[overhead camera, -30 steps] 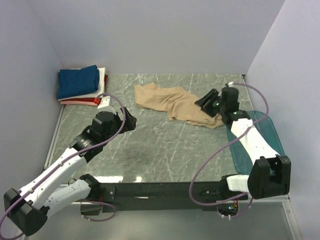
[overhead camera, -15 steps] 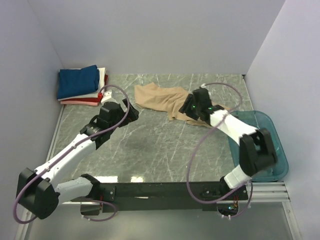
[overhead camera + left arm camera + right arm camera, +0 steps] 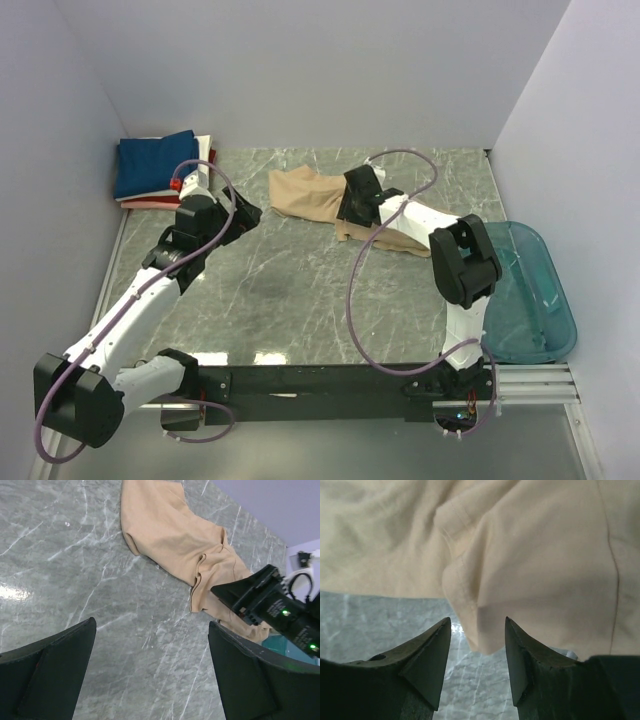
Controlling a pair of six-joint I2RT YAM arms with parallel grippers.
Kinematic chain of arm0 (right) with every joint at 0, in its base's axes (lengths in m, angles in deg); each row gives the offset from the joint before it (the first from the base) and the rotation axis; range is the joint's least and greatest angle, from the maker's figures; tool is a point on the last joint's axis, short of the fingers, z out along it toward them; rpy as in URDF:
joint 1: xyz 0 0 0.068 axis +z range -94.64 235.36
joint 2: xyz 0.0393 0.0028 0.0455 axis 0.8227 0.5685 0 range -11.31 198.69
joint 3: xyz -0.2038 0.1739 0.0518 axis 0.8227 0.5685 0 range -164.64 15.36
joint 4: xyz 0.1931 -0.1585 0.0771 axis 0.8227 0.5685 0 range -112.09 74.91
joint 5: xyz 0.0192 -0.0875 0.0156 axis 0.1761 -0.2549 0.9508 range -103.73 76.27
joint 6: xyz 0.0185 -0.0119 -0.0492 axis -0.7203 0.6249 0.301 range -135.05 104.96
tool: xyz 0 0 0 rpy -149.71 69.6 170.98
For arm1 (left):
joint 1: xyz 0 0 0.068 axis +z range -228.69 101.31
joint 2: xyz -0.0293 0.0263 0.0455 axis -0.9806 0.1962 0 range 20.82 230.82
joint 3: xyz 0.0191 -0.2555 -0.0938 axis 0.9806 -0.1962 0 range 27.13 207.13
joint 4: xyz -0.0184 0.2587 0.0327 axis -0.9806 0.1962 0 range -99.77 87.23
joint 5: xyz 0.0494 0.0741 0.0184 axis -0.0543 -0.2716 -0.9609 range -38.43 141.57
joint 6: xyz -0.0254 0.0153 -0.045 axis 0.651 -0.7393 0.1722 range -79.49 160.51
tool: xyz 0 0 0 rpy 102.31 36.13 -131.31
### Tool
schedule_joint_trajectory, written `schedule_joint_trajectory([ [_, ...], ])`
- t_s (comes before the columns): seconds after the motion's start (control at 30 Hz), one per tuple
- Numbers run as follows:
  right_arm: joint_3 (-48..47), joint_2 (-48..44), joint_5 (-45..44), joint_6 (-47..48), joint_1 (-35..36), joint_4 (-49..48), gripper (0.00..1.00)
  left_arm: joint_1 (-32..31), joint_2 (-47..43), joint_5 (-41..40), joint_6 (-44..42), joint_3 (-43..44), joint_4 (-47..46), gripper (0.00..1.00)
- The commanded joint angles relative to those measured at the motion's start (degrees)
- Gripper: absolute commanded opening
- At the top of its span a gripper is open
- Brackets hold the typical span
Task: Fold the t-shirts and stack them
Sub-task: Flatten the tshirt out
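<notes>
Right gripper (image 3: 477,622): slid left onto crumpled tan cloth t-shirt (image 3: 545,555), fingers spread astride a fold.
Left gripper (image 3: 152,625): fingers spread wide.

Pale lilac walls (image 3: 300,70) around a grey, perhaps marble-patterned table (image 3: 300,300)
</notes>
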Motion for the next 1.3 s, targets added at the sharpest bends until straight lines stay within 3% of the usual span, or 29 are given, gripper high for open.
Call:
schedule_joint_trajectory([
  [0.0, -2.7, 2.3, -4.2, 1.0, 1.8, 3.4, 0.54, 0.9, -1.0, 2.4, -0.8, 1.7, -1.0, 0.99],
  [0.17, -3.1, 4.7, -5.7, 0.4, 2.7, 5.3, 0.48, 1.2, -0.7, 3.3, -0.3, 1.5, -1.4, 1.00],
  [0.27, -2.4, 4.6, -6.2, 0.5, 2.9, 5.1, 0.38, 1.4, -0.6, 3.6, -0.1, 0.9, -2.0, 0.99],
  [0.3, -2.2, 4.2, -6.5, 0.5, 2.8, 5.5, 0.18, 1.5, -0.5, 3.7, 0.3, 0.7, -2.3, 0.99],
  [0.33, -2.2, 3.9, -6.8, 0.4, 2.8, 5.5, 0.18, 1.6, -0.5, 3.8, 0.5, 0.4, -2.4, 0.99],
  [0.37, -2.3, 3.3, -7.3, 0.4, 2.9, 6.9, 0.01, 1.7, 0.0, 3.9, 0.7, 0.3, -2.6, 0.99],
  [0.6, 6.5, -13.7, -13.9, 0.9, 2.6, 10.0, 0.00, 1.9, 3.9, 3.7, 5.1, -1.5, -7.2, 0.99],
  [0.8, 23.4, -40.3, -11.1, -1.5, 2.6, 10.5, 0.00, 1.9, 9.8, 1.1, 9.0, -2.3, -12.3, 0.96],
  [0.9, 30.4, -56.4, -9.6, -3.7, 2.6, 12.7, 0.00, 1.9, 14.2, 0.1, 9.4, -0.8, -14.9, 0.94],
  [1.03, 39.3, -71.1, -8.6, -8.4, 2.5, 18.5, 0.00, 1.9, 21.0, -1.2, 8.1, 1.8, -15.3, 0.92],
  [1.1, 41.5, -78.1, -8.2, -10.8, 2.5, 20.8, 0.00, 1.9, 23.3, -2.2, 7.8, 3.5, -15.4, 0.91],
  [1.27, 40.8, -85.7, -7.9, -12.9, 2.5, 27.7, 0.00, 1.9, 31.3, -1.5, 7.7, 8.4, -16.0, 0.88],
])
